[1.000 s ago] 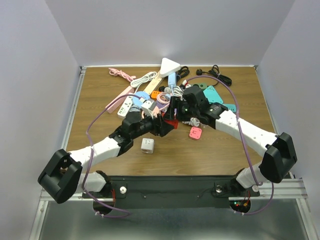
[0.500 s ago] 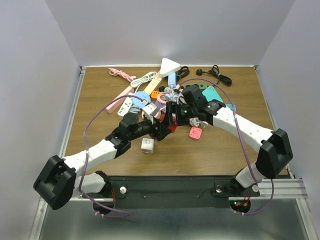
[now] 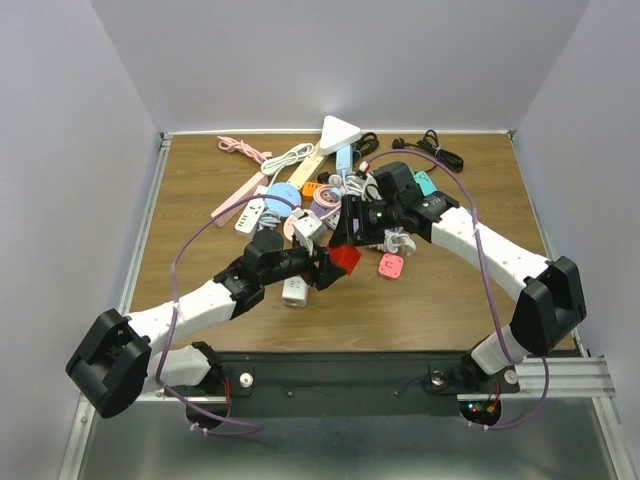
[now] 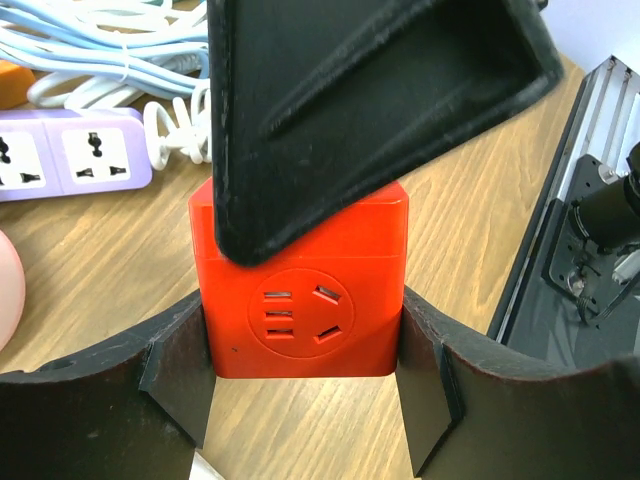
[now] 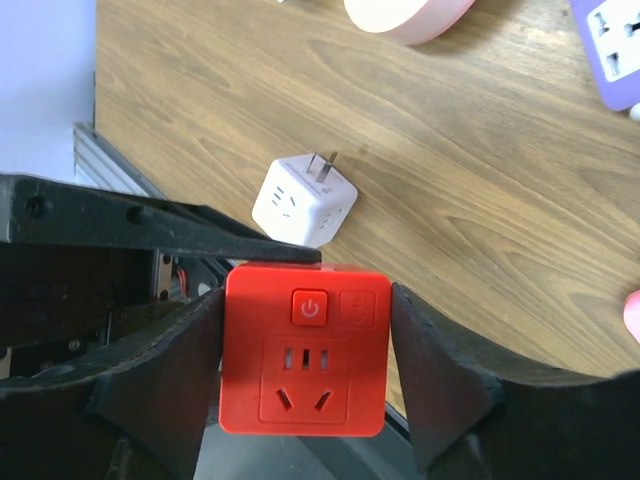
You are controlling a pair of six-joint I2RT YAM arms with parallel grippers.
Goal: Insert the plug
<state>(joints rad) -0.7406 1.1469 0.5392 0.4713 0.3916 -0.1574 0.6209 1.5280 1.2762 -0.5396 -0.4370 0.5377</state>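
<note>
A red socket cube (image 3: 345, 258) hangs above the wooden table, held from two sides. My left gripper (image 3: 330, 268) is shut on it; in the left wrist view the cube (image 4: 300, 300) fills the gap of that gripper (image 4: 302, 330) and touches both fingers. My right gripper (image 3: 350, 240) comes from above. In the right wrist view its gripper (image 5: 305, 330) has a finger against each side of the cube (image 5: 305, 350). A white cube adapter (image 5: 303, 200) with plug prongs lies on the table below, also in the top view (image 3: 294, 291).
A pile of power strips and coiled cables fills the back middle, with a purple strip (image 4: 75, 150), a white triangular block (image 3: 340, 132) and a black cable (image 3: 435, 150). A pink adapter (image 3: 390, 265) lies right of the cube. The metal front rail (image 4: 580, 230) is near.
The red cube and both grippers have shifted toward the near edge, so more of the cube shows from above. Both arms moved only a little and stayed together at the cube.
</note>
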